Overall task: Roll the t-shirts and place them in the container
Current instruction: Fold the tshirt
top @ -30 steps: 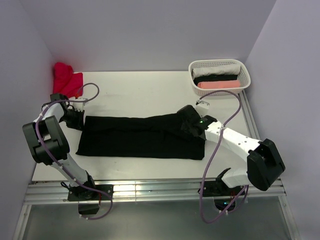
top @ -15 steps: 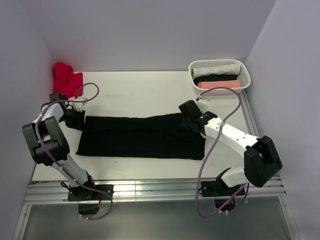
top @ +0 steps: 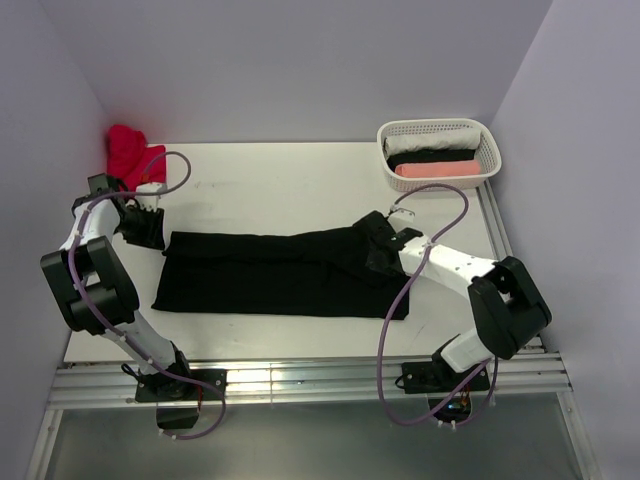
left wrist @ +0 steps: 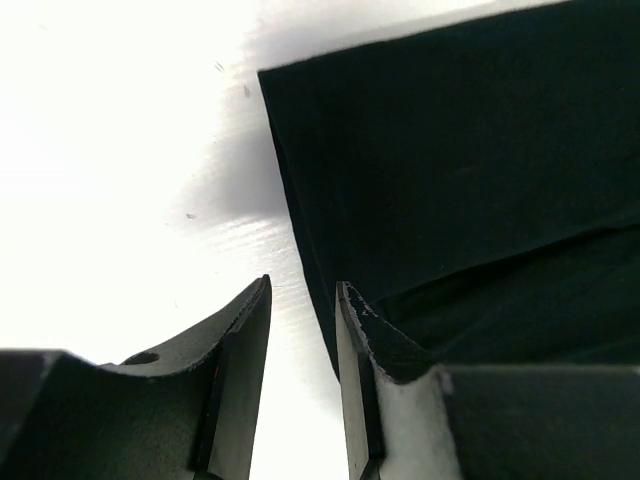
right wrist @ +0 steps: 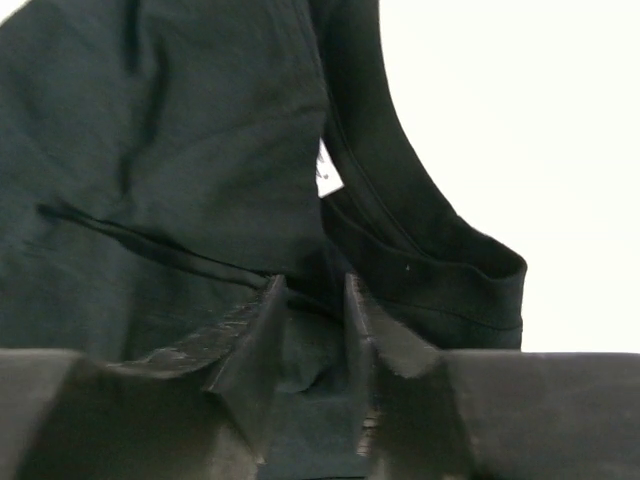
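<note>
A black t-shirt (top: 270, 275) lies folded into a long strip across the middle of the table. My left gripper (top: 148, 230) sits just off its left end. In the left wrist view the gripper (left wrist: 303, 290) is open, with bare table between the fingers and the shirt's edge (left wrist: 450, 150) beside the right finger. My right gripper (top: 375, 245) is on the shirt's right end. In the right wrist view it (right wrist: 312, 285) is closing on a bunch of black cloth (right wrist: 200, 150) near the collar, by the white label (right wrist: 328, 172).
A red t-shirt (top: 130, 155) is heaped in the back left corner. A white lattice basket (top: 430, 124) at the back right holds rolled white, black and pink tees. Walls close in the table on three sides.
My left gripper has drawn back up and left, off the shirt's left end. My right arm has swung, its gripper coming down on the shirt's right end.
</note>
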You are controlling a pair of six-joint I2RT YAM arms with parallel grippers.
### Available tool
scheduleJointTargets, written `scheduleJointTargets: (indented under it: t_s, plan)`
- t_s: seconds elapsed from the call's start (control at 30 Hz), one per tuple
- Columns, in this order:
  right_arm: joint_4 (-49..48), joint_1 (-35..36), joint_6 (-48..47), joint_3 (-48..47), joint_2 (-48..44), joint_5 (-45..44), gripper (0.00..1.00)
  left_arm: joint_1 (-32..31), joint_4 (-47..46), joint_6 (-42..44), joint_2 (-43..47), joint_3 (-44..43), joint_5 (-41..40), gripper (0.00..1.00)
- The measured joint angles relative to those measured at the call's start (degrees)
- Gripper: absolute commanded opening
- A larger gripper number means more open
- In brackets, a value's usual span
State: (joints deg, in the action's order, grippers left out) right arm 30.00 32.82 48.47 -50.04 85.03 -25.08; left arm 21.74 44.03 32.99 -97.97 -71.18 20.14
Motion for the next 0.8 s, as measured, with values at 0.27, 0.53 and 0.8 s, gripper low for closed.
scheduleJointTargets:
  t_s: [0.27, 0.53, 0.8]
  plan:
    - [-1.5, 0.0, 0.0, 2.4, -0.7, 1.6, 0.13, 0.1, 1.3, -0.9, 0.0, -2.2, 0.6, 0.38]
    - [-3.9, 0.0, -0.4, 7.2, -8.6, 5.4, 0.02, 0.1, 2.7, -1.1, 0.0, -3.6, 1.0, 0.37]
    - [-4.6, 0.5, -0.9, 8.8, -12.4, 8.3, 0.22, 0.1, 3.1, -1.1, 0.0, -4.1, 1.0, 0.41]
